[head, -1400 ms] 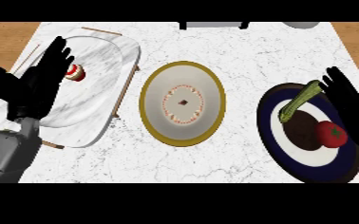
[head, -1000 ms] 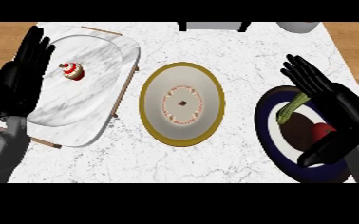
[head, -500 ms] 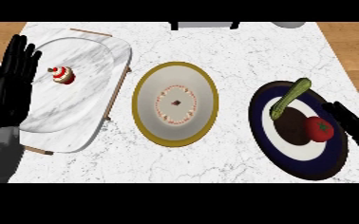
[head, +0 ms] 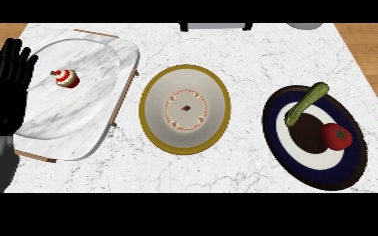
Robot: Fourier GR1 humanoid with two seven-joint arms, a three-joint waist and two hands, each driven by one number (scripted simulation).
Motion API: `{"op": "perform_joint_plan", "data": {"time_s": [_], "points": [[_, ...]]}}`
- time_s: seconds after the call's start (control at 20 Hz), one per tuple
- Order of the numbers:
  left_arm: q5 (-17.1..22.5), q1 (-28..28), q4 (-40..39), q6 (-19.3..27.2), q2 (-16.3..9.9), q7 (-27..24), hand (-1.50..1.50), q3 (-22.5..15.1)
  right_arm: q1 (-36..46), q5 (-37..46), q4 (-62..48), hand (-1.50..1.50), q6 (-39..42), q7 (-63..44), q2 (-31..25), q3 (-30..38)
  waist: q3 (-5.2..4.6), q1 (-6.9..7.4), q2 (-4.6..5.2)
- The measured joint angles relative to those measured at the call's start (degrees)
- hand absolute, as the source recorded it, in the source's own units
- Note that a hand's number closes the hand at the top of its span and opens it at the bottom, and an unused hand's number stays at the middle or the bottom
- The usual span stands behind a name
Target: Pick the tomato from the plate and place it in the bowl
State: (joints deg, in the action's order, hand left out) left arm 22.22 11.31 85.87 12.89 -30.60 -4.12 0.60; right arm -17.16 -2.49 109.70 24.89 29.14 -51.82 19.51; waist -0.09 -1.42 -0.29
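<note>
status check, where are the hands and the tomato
Left robot hand open, resting at left edge by the tray. Right robot hand not in view. Tomato on the plate beside a zucchini, untouched. Bowl mid-counter, nothing between them.

A white marbled bench (head: pixel 244 50) with wooden edges is seen from above. Directly on it, just beside the left hand (head: pixel 15 87), a marble tray (head: pixel 96 130) is laid. Further from that hand, mid-bench, a gold-rimmed bowl (head: pixel 155 130) is set. Farthest from it, a dark blue plate (head: pixel 347 170) is placed near the opposite edge.
</note>
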Motion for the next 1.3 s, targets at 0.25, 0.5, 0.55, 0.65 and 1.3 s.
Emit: {"op": "perform_joint_plan", "data": {"time_s": [0.25,0.5,0.55,0.65,1.3], "points": [[0.14,0.36,-0.57,-0.79,-0.28,0.21,0.00,0.94,-2.01,4.59,-0.13,-1.50,6.59,-1.92,-8.84,4.11,0.00,0.33,0.11],[-0.60,0.73,-0.96,-1.08,0.88,-0.17,0.00,0.84,-3.63,11.58,0.90,-1.50,9.52,-1.87,-13.07,4.68,0.05,0.66,0.18],[-1.17,0.85,-0.70,-0.57,1.58,-0.14,0.00,0.39,-3.98,13.36,0.94,-1.50,9.43,-1.89,-12.86,3.86,0.05,0.76,0.19],[-1.56,1.58,-1.19,-1.03,1.84,-0.05,0.00,0.64,-3.57,16.20,0.11,-1.50,9.50,-1.65,-12.53,2.49,0.08,0.97,0.25],[-4.23,0.33,-0.40,-3.88,4.51,-0.17,0.00,2.79,5.45,30.41,-9.30,-1.50,7.97,-0.44,-5.88,-8.20,0.11,1.66,0.33]]}}
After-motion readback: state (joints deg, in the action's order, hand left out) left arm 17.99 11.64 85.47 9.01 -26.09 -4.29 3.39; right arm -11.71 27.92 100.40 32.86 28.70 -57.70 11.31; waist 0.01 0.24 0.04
